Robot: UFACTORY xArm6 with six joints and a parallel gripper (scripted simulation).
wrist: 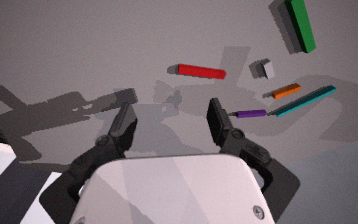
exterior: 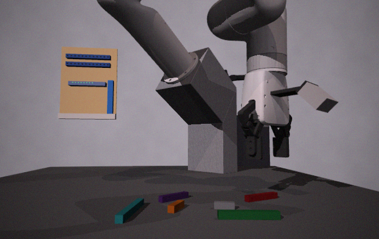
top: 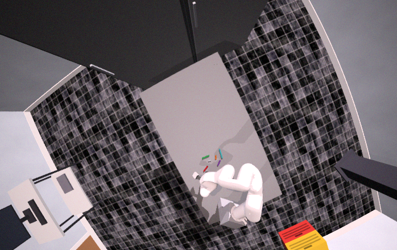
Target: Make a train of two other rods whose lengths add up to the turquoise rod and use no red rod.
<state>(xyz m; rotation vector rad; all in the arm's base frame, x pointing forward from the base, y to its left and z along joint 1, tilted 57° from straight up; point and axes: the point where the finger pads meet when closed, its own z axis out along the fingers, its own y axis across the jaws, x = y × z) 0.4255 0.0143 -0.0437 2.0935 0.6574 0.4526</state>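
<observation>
Six rods lie flat and apart on the grey table (top: 193, 102) (exterior: 36, 193) (wrist: 80, 40). The turquoise rod (top: 220, 153) (exterior: 128, 210) (wrist: 305, 101) lies leftmost in the exterior view. The purple rod (top: 218, 163) (exterior: 172, 196) (wrist: 251, 113) and the orange rod (top: 215, 157) (exterior: 175, 206) (wrist: 286, 91) lie just beside it. The grey rod (top: 209, 161) (exterior: 223, 205) (wrist: 266, 69), the green rod (top: 205, 157) (exterior: 248, 214) (wrist: 300, 24) and the red rod (top: 205, 169) (exterior: 260, 196) (wrist: 202, 71) lie further right. My gripper (exterior: 266, 150) (wrist: 171, 109) is open and empty, well above the table behind the red rod.
The arm's base pedestal (exterior: 208, 148) stands on the table behind the rods. A tan poster (exterior: 87, 98) hangs on the back wall. The table runs on well past the rods on the near side in the exterior view.
</observation>
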